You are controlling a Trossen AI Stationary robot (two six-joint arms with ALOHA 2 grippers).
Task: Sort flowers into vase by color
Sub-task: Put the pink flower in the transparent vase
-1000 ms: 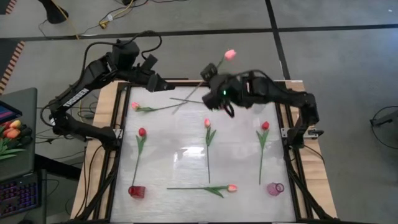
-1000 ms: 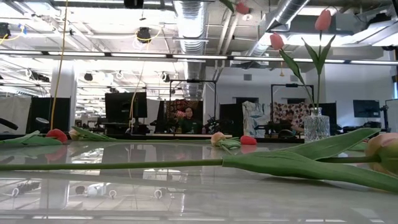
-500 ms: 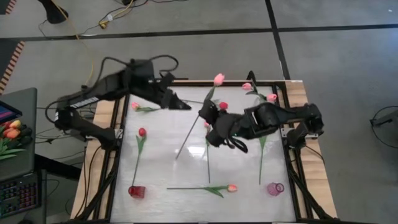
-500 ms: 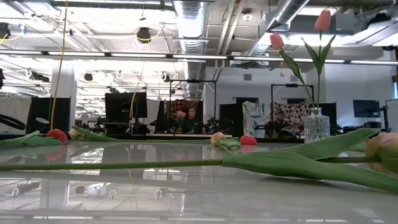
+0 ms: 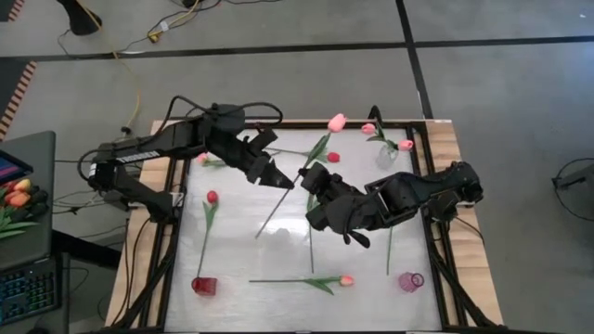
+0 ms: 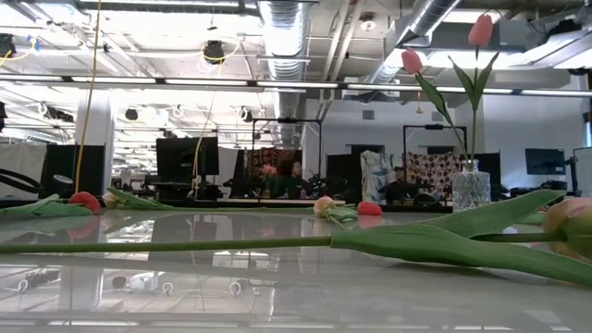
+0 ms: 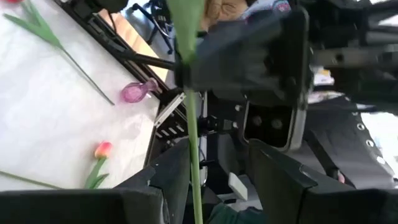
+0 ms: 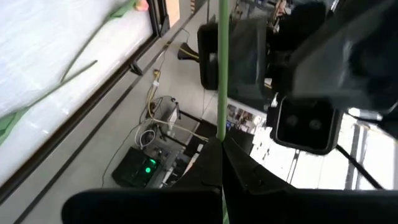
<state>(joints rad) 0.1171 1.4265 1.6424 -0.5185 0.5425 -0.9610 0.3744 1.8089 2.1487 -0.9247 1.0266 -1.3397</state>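
A pink tulip (image 5: 336,122) with a long green stem is held in the air over the middle of the table. My right gripper (image 5: 311,183) is shut on it. My left gripper (image 5: 283,180) stands open beside the right one. Its fingers are on either side of the stem (image 7: 194,168), and I cannot tell whether they touch it. Other tulips lie flat on the white table top: a red one (image 5: 212,197), a pink one (image 5: 201,158) and a pink one (image 5: 345,279). A clear glass vase (image 6: 470,188) at the far right holds two pink tulips. My right gripper pinches the pink tulip's stem (image 8: 222,121) between its two fingers (image 8: 208,163), about midway along it. The fingers lie across the stem. The tulip is lifted clear of the table, its head toward the far edge and its stem end (image 5: 260,234) toward the near left.
A red vase (image 5: 203,285) stands at the near left corner and a pink one (image 5: 411,281) at the near right. A red tulip head (image 5: 332,157) lies near the far edge. The black frame (image 5: 176,223) runs round the table top.
My right gripper has carried the pink tulip from over the far edge toward the middle of the table, still shut on its stem. My left gripper has swung from the far left toward the right and the near edge. The stem now passes between its fingers.
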